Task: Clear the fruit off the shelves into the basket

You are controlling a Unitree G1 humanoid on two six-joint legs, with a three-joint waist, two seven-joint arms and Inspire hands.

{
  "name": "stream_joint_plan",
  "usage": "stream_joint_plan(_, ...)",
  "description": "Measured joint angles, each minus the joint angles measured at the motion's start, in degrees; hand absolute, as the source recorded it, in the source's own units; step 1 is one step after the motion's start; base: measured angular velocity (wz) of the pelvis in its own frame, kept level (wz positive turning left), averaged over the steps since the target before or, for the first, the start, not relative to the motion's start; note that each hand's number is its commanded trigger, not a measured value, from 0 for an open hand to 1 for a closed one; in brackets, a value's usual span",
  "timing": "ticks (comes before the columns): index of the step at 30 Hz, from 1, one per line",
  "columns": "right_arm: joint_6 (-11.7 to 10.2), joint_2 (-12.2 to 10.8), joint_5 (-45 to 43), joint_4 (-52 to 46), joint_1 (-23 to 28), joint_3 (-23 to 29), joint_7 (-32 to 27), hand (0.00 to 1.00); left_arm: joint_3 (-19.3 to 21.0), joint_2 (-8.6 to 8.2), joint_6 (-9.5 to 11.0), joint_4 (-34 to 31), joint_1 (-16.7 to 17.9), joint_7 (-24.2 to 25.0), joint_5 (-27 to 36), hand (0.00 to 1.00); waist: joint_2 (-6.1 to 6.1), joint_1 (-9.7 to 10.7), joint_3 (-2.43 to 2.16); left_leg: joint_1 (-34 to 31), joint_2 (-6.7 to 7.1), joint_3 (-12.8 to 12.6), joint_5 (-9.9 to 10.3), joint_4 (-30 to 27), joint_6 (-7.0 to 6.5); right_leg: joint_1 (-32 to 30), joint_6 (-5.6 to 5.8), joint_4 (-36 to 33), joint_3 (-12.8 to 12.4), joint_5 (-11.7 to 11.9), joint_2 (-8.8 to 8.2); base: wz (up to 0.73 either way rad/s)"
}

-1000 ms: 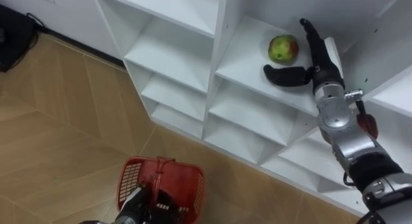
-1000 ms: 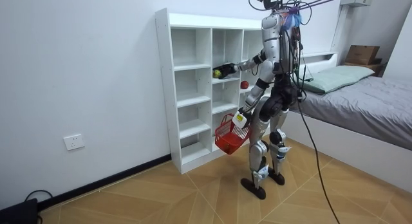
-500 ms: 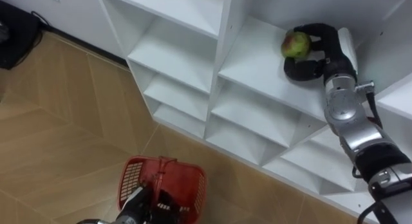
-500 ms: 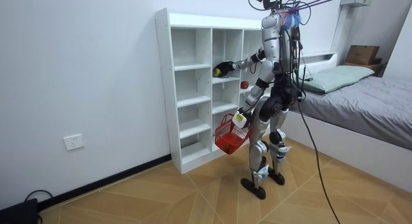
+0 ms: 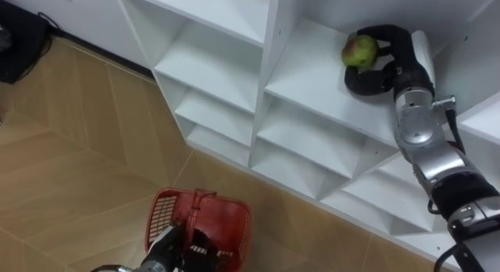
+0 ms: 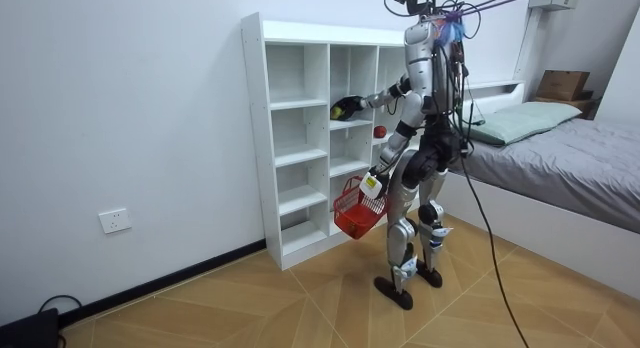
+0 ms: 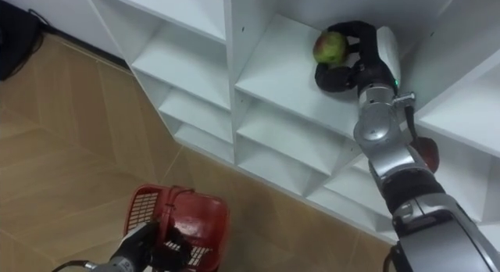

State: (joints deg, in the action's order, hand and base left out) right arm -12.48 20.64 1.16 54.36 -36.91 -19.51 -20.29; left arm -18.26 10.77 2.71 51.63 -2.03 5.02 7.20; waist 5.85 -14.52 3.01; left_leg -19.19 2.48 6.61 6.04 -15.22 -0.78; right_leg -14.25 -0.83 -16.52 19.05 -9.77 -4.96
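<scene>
While the left hand holds the red basket down low, fingers curled on its handle, the right hand is up in the white shelf. Its fingers and thumb wrap round 1 apple. This looks like the grabbing step. Next, I think, it must lift the apple out and lower it into the basket.

My right hand is curled round the apple and covers its far side. A red fruit sits half behind my right forearm. My left hand, gripping the red basket, is cut by the lower edge. What lies inside the basket I cannot tell.
</scene>
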Motion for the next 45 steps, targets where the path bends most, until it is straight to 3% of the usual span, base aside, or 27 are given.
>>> stream_joint_plan(12,0.08,-0.58,0.77,-3.15,1.23,0.8,2.0,1.0,-0.11,0.05,0.35,0.01,-0.03,-1.07,0.01,1.0,-0.22,0.63,-0.05,0.0,0.01,0.04,0.01,-0.11,-0.01,0.13,0.0,0.06,0.09,0.0,-0.02,0.0)
stream_joint_plan(21,0.06,-1.67,0.48,-9.81,5.5,0.26,5.44,1.0,0.02,0.09,0.41,1.61,-0.2,-0.88,0.06,1.0,-1.88,1.64,-0.52,1.44,-0.66,-1.78,0.12,-0.01,-0.17,0.83,0.05,-0.12,-1.52,0.03,0.05,-0.08)
stream_joint_plan(27,0.15,-3.59,0.8,-15.59,12.03,0.26,9.07,1.0,0.17,0.08,0.41,1.57,0.44,-1.91,-0.04,1.0,-2.61,3.3,-1.32,4.39,-0.84,-3.02,0.11,1.43,-0.17,2.63,0.08,-0.03,-2.27,0.02,0.03,-0.11)
stream_joint_plan(29,0.1,-4.83,0.8,-20.94,16.77,0.6,10.54,1.0,0.64,0.09,0.43,1.57,0.38,-2.2,0.06,1.0,-2.64,4.26,-1.4,4.97,-0.83,-4.26,0.13,1.61,-0.2,2.65,0.08,-0.03,-3.43,0.01,0.11,-0.24)
stream_joint_plan(33,0.0,-6.23,0.87,-25.03,20.63,0.11,14.38,1.0,0.37,-0.28,1.77,1.56,0.35,-2.13,0.04,1.0,-2.62,6.95,-1.46,5.92,-0.88,-5.47,0.19,1.74,-0.29,2.96,0.09,-0.15,-5.01,0.01,0.32,-0.18)
stream_joint_plan(38,-0.33,-6.88,1.26,-29.74,27.71,-1.74,18.71,1.0,-0.03,-0.8,3.2,1.7,0.7,-2.09,0.31,1.0,-2.7,8.61,-2.31,8.32,-1.68,-7.27,0.6,2.08,-0.4,4.36,0.13,-0.08,-6.83,0.04,0.64,-0.18)
stream_joint_plan(45,1.57,-7.47,0.39,-30.79,33.72,-2.68,24.33,1.0,0.1,-1.53,4.71,2.32,1.2,-2.2,2.22,1.0,-4.04,9.83,-2.46,10.92,-1.9,-9.02,1.03,2.5,-0.29,5.93,0.08,0.5,-8.47,0.1,1.06,-0.15)
